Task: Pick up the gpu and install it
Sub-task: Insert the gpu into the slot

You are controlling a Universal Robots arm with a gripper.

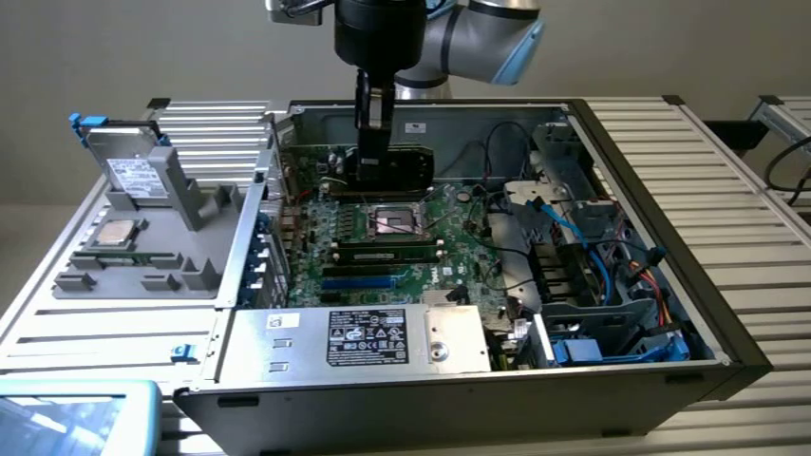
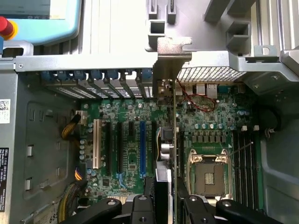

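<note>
Work centres on an open computer case (image 1: 709, 323) lying on a slatted table (image 1: 735, 161). In the exterior view the arm reaches down from above. Its gripper (image 1: 378, 173) is clamped on the gpu (image 1: 408, 169), which stands upright on its long edge with its black face showing. The gpu is over the motherboard (image 1: 462, 261), between the blue slot and the processor socket (image 1: 395, 223). This view also takes in the power supply (image 1: 367, 337) at the near end of the case and the blue cables (image 1: 576, 226) toward the exterior view's right. A grey tray (image 1: 140, 271) with a drive (image 1: 127, 171) standing in it lies on the exterior view's left.

The wrist view looks along the card instead. The gpu (image 2: 164, 149) shows edge-on between the two black fingers (image 2: 145, 191). It runs to its silver bracket (image 2: 172, 60), which meets the rear wall (image 2: 84, 63) of the case beside the row of slot covers (image 2: 107, 81). The card lies between the blue slot (image 2: 142, 142) and the processor socket (image 2: 208, 172). Neither view shows whether its lower edge is seated in a slot. Past the rear wall, this view shows a pendant (image 2: 42, 18) with a red button (image 2: 5, 27).
</note>
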